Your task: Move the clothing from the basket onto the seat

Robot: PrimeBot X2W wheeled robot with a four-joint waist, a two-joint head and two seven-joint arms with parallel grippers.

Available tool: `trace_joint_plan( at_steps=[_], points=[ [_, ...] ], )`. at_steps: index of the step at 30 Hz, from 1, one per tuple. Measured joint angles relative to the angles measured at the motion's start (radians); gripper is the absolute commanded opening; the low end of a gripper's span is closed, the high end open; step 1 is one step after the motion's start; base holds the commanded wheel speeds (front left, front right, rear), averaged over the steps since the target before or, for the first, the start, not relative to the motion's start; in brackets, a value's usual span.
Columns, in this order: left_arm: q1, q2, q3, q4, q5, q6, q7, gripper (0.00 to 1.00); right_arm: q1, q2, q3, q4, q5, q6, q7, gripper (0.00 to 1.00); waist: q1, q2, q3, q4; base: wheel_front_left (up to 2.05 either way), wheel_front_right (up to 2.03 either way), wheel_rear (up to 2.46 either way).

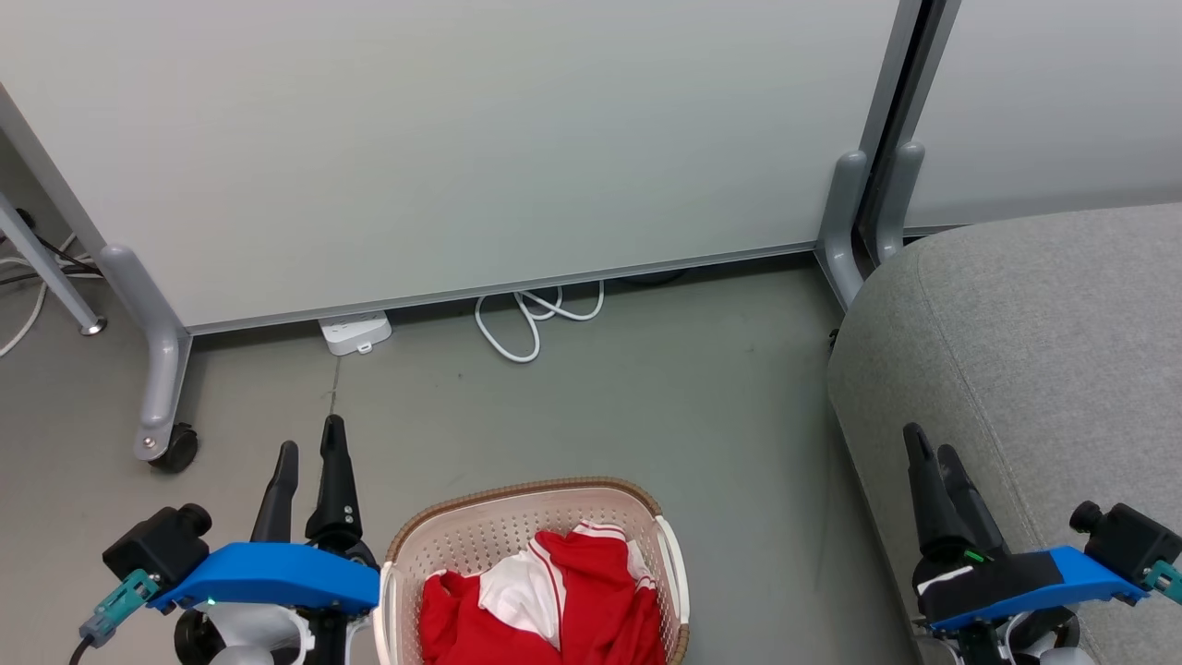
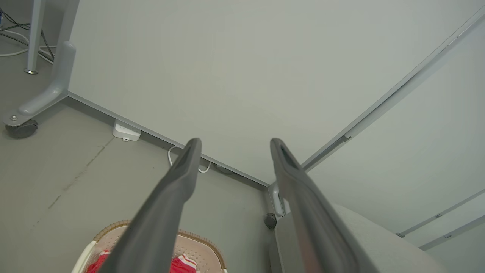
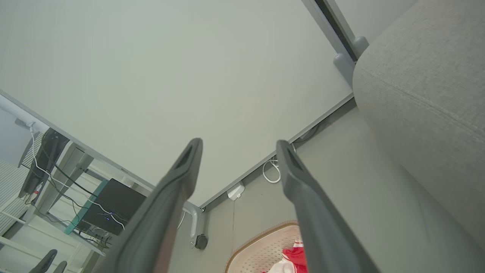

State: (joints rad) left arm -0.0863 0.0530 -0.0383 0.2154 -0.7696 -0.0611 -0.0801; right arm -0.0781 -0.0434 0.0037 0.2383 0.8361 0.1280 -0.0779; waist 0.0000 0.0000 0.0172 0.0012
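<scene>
Left gripper [image 1: 310, 436]: jaws parted, nothing held. Bright red, white-panelled soft fabric clothing [image 1: 572, 600] is found crumpled in the oval cream-white perforated plastic basket [image 1: 517, 489], near centre. It is judged light and limp, so a raised fold should be pinched. Right gripper [image 1: 929, 441]: jaws parted, empty, beside the large grey upholstered seat [image 1: 1043, 351].

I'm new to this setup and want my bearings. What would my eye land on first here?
The bright red and white clothing heaped in the cream basket, low in the middle of the head view, stands out against the grey floor. The big grey sofa fills the right side. The left gripper and the right gripper flank the basket, both open and empty.
</scene>
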Motion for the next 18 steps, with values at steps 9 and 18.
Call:
trace_joint_plan(
  at_steps=[9, 18],
  points=[
    [-0.005, 0.01, -0.036, 0.016, 0.113, 0.015, -0.028, 1.0, -0.003, -0.001, 0.01, 0.009, -0.132, 0.001, -0.029, 1.0, 0.0, 0.0, 0.001, 0.0, 0.0, 0.0, 0.0],
    [-0.014, 0.02, -0.06, 0.024, 0.212, 0.025, -0.053, 1.0, -0.013, -0.001, 0.011, 0.026, -0.246, 0.001, -0.054, 1.0, 0.0, 0.0, 0.001, 0.0, 0.0, 0.0, 0.0]
  ],
)
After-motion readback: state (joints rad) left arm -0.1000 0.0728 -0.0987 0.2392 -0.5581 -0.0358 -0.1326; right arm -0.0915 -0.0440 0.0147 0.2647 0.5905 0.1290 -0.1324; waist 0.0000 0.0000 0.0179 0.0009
